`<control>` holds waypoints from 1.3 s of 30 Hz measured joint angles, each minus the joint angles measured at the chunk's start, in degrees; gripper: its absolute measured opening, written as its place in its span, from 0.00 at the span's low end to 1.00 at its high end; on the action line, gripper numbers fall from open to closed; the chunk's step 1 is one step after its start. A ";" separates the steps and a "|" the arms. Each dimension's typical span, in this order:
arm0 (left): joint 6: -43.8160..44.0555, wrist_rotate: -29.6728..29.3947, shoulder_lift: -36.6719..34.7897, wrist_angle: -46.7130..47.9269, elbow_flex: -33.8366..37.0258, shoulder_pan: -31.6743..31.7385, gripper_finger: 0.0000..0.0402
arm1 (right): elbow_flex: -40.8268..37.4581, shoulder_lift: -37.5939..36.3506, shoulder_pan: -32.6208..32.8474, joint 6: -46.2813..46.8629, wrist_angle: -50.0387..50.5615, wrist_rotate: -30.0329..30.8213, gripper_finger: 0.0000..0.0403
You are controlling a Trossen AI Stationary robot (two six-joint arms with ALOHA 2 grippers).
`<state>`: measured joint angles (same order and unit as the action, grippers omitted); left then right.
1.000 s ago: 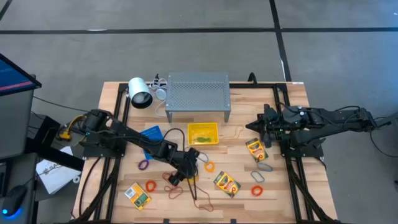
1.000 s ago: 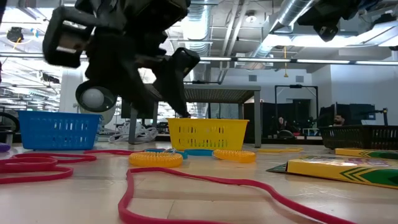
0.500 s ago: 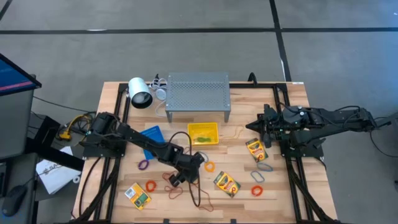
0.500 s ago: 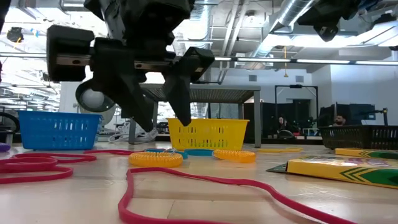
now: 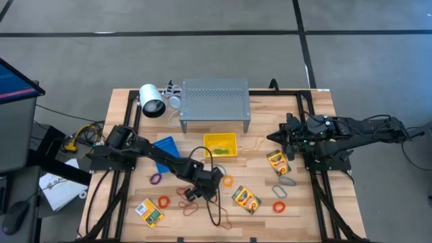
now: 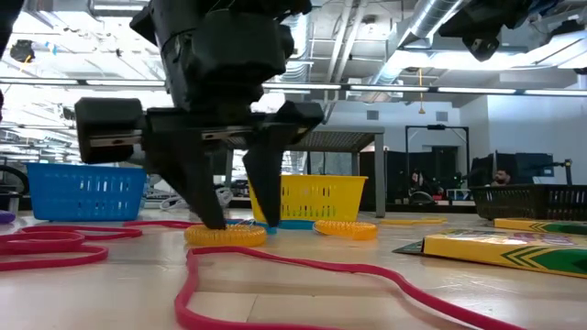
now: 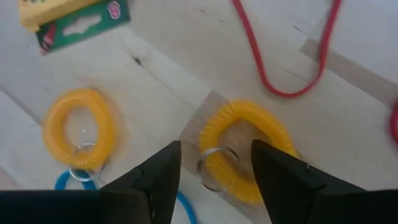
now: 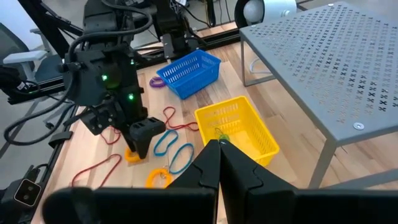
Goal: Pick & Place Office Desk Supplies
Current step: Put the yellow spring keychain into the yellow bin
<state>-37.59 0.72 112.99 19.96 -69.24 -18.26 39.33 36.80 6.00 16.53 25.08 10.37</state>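
My left gripper (image 6: 240, 222) is open and points down at a yellow coil loop (image 7: 249, 152), low over the table's middle. Its fingers (image 7: 158, 177) stand on either side of the loop's end that bears a metal ring (image 7: 214, 165). A second yellow coil (image 7: 78, 127) and blue loops (image 8: 180, 155) lie close by. Crayon boxes (image 5: 246, 199) (image 5: 277, 162) (image 5: 149, 212) lie flat on the table among small loops (image 5: 163, 202) (image 5: 156, 179). My right gripper (image 5: 273, 138) is shut and raised over the right side, holding nothing. My left gripper comes at the yellow coil (image 6: 227, 235) from above, its fingertips (image 6: 213, 218) down at the coil's top. The coil lies flat on the table. I cannot tell whether the fingertips touch it.
A grey perforated shelf (image 5: 214, 104) stands at the back, with a yellow bin (image 5: 221, 144) in front of it and a blue bin (image 5: 164, 145) to the left. A long red band (image 6: 303, 275) snakes along the near side. A white lamp (image 5: 152, 101) sits at the back left.
My left gripper has sunk toward the table and shifted slightly toward the right edge. It has rolled from a tilt to upright, staying open. Its fingertips, which hung above the yellow coil, now stand down at it. The coil has not moved.
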 joint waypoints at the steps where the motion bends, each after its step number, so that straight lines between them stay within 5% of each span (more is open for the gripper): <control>1: -0.08 -0.31 0.03 -0.36 -0.10 0.12 0.46 | 0.00 0.00 0.00 0.01 -0.02 0.00 0.00; 18: -1.83 1.93 2.49 -3.57 -0.36 -0.94 0.27 | 0.00 0.00 0.02 0.24 -0.26 -0.04 0.00; 30: 0.60 2.27 2.96 -7.14 -0.19 -1.70 0.04 | 0.00 0.00 0.04 2.99 -0.28 -1.42 0.00; 39: 3.32 -0.05 2.82 -10.18 0.01 -1.77 0.01 | -0.02 0.00 0.02 3.02 -0.24 -1.50 0.00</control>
<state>-34.26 0.67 115.80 9.78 -69.23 -20.03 39.31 36.80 6.02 19.55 24.84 8.87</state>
